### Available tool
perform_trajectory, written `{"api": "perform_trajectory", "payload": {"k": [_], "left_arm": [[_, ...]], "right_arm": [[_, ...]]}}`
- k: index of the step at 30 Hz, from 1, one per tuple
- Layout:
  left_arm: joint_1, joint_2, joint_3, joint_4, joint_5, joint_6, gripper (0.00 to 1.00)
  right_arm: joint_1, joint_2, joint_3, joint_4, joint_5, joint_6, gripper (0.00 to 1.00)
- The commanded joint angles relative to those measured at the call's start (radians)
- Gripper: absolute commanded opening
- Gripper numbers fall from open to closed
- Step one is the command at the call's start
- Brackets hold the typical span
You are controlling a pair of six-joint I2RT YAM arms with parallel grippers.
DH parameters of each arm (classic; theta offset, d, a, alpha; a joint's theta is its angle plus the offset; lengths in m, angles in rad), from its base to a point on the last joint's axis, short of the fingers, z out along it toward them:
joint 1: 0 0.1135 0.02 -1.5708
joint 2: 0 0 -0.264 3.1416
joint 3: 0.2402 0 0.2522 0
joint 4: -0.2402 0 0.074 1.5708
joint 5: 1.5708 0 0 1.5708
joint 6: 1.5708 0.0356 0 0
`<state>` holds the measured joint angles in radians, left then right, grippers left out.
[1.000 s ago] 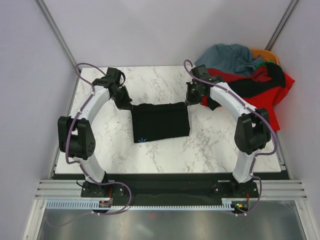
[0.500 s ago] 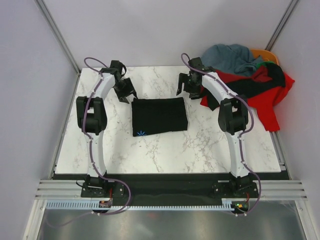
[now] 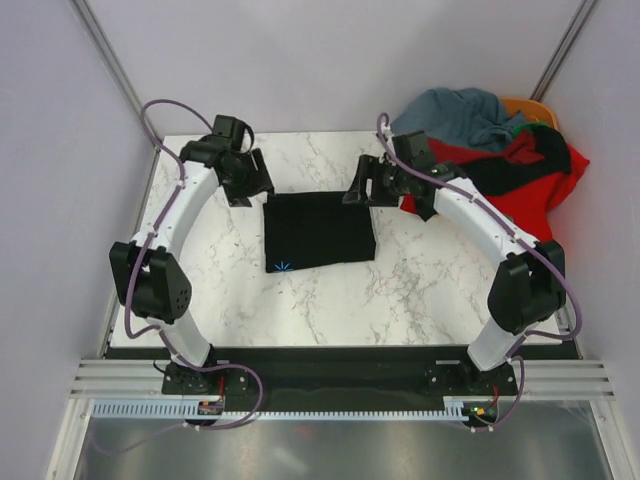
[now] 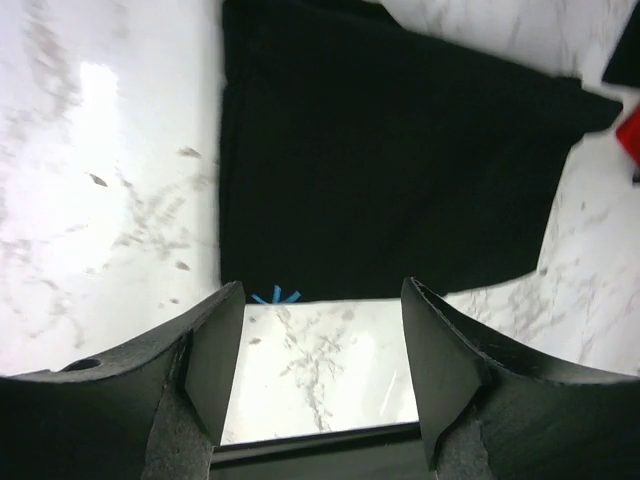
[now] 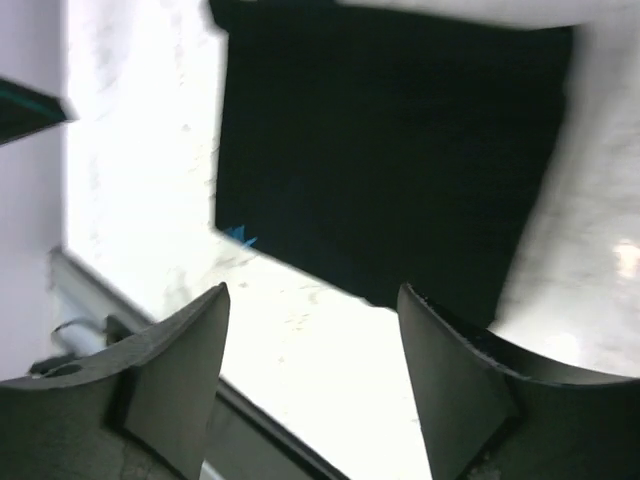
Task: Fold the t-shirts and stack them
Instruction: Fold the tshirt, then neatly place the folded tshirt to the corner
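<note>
A plain black t-shirt (image 3: 318, 232), folded into a neat rectangle, lies flat near the middle of a white marble-patterned tabletop (image 3: 420, 290). A tiny light-blue mark (image 3: 283, 266) shows at its near left corner.

The left pincer (image 4: 322, 295) hovers over the shirt's far left corner. Its two fingers are spread apart with nothing between them. The right pincer (image 5: 313, 292) hovers over the far right corner, its fingers likewise spread and empty. Neither touches the cloth.

At the far right corner of the tabletop sits a loose heap of unfolded t-shirts, apart from the folded one. A grey-blue t-shirt (image 3: 460, 108) is bunched at the back. A red t-shirt (image 3: 540, 195) spills over the right edge, with another black t-shirt (image 3: 505, 168) tangled across it. The rim of an orange basket and a sliver of a green t-shirt (image 3: 517, 128) peek out behind.
</note>
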<state>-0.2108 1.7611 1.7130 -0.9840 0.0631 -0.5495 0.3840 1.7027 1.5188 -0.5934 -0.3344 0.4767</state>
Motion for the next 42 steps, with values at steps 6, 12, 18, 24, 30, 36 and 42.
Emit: {"api": "perform_trajectory", "payload": {"k": [6, 12, 18, 24, 30, 36, 42], "left_arm": [[-0.255, 0.043, -0.26, 0.211, 0.127, -0.136, 0.68], [-0.246, 0.095, -0.51, 0.387, 0.123, -0.116, 0.68], [-0.23, 0.156, -0.595, 0.396, 0.037, -0.058, 0.66], [-0.231, 0.036, -0.624, 0.34, 0.001, -0.027, 0.65], [-0.225, -0.144, -0.495, 0.222, -0.06, 0.04, 0.72], [-0.159, -0.164, -0.38, 0.205, -0.068, 0.074, 0.76], [-0.18, -0.091, -0.31, 0.228, 0.018, 0.01, 0.72]], "right_arm": [[0.036, 0.133, -0.267, 0.29, -0.238, 0.083, 0.71], [-0.083, 0.155, -0.502, 0.317, -0.184, -0.012, 0.68], [-0.085, 0.054, -0.632, 0.319, -0.158, -0.043, 0.7], [-0.083, -0.078, -0.649, 0.183, -0.02, -0.088, 0.73], [-0.07, -0.254, -0.484, -0.052, 0.231, -0.136, 0.86], [0.039, -0.374, -0.457, -0.1, 0.287, -0.046, 0.92], [0.222, -0.53, -0.692, 0.065, 0.291, 0.13, 0.92]]}}
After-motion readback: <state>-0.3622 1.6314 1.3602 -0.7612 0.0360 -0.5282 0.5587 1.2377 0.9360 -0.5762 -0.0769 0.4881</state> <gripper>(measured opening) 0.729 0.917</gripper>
